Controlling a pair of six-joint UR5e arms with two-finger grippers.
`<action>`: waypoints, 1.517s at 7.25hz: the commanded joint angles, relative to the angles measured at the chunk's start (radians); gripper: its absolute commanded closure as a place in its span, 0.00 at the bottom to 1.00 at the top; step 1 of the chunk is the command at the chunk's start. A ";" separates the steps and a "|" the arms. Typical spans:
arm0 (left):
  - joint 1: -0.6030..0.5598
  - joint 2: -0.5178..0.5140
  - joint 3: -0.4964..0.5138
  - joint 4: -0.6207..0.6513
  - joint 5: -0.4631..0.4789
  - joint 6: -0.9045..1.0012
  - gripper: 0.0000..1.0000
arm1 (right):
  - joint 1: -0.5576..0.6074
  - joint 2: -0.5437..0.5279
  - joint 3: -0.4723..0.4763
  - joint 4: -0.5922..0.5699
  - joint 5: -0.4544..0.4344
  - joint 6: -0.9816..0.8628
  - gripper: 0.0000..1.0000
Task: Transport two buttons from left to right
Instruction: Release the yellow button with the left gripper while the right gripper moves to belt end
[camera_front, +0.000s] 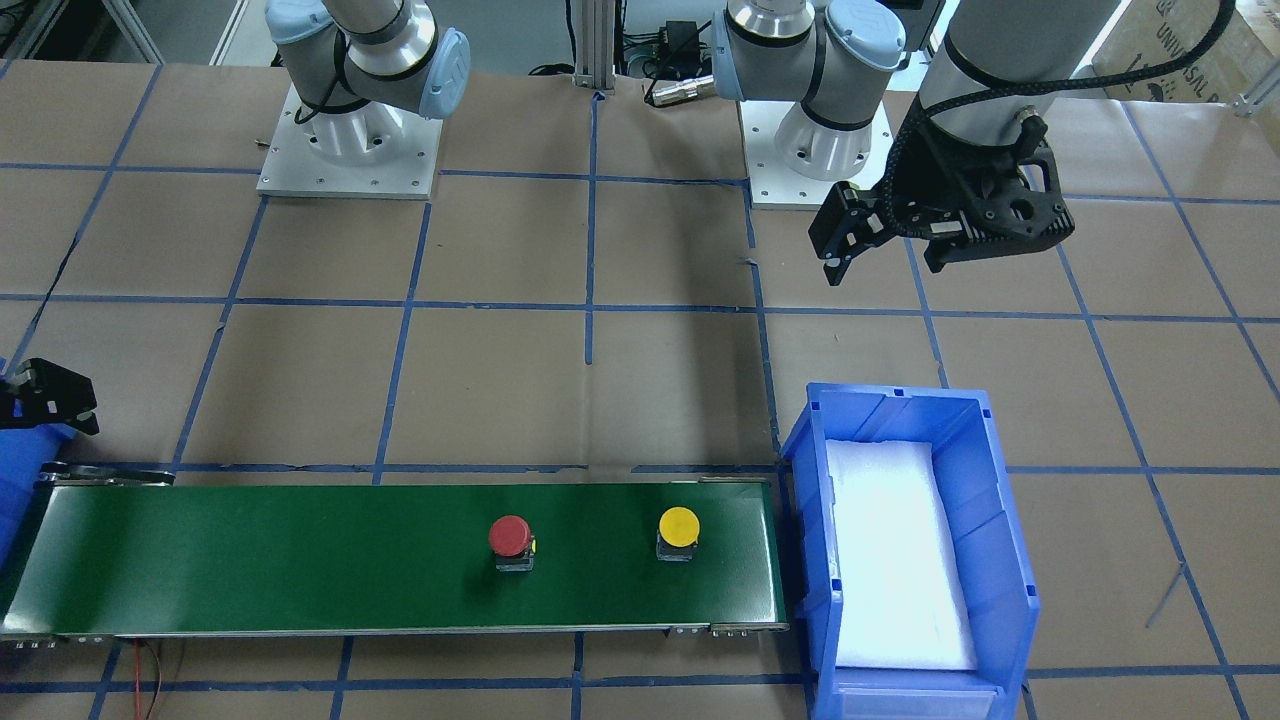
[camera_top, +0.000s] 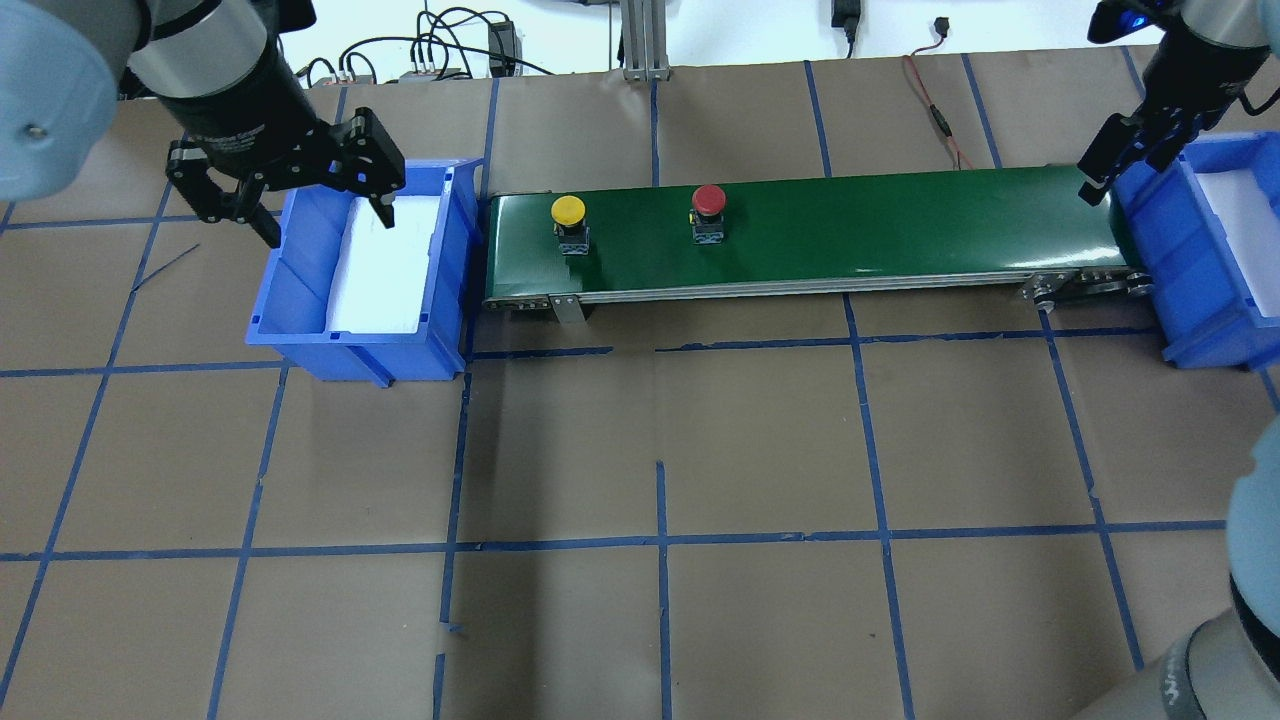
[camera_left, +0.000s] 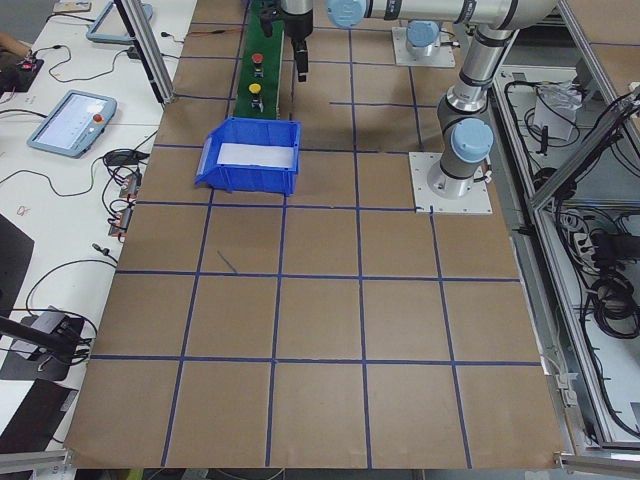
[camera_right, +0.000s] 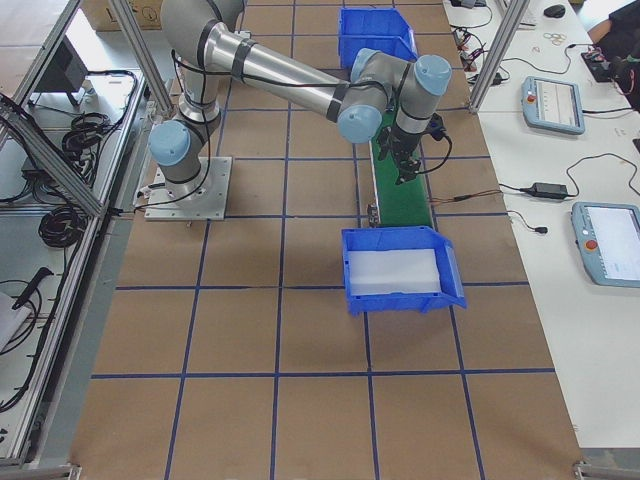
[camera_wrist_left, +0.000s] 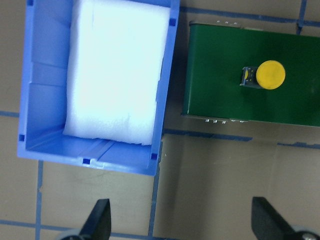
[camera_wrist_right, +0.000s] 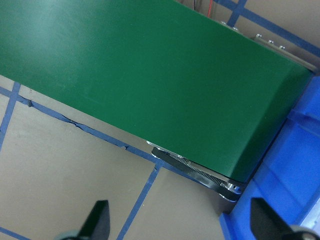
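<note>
I see 2 buttons on the green belt (camera_top: 900, 225), both in its left half: yellow button (camera_top: 568, 210) nr the left bin (camera_top: 300, 340), red button (camera_top: 709, 200) further along, well apart. L gripper (camera_top: 330, 230) hangs over bare table beside that bin, jaws wide apart, holding nothing. R gripper (camera_wrist_right: 180, 225) likewise spread and empty, above the belt's right end by the 2nd bin (camera_top: 1200, 340).

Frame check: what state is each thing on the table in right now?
yellow button: upright on the belt, near its left end.
red button: upright on the belt, nearer the middle.
belt: carries both buttons; motion cannot be told.
left bin: holds only white foam.
right bin: partly in view, no button visible.
left claw: open, empty.
right claw: open, empty.
</note>
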 joint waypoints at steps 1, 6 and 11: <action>-0.062 0.004 -0.025 -0.009 0.003 0.021 0.00 | -0.001 0.006 0.055 -0.112 0.005 -0.218 0.07; 0.044 0.008 -0.026 -0.009 -0.011 0.137 0.00 | 0.001 0.040 0.064 -0.164 0.029 -0.685 0.05; 0.034 0.022 -0.026 -0.019 -0.007 0.139 0.00 | 0.001 0.005 0.160 -0.171 0.171 -0.687 0.00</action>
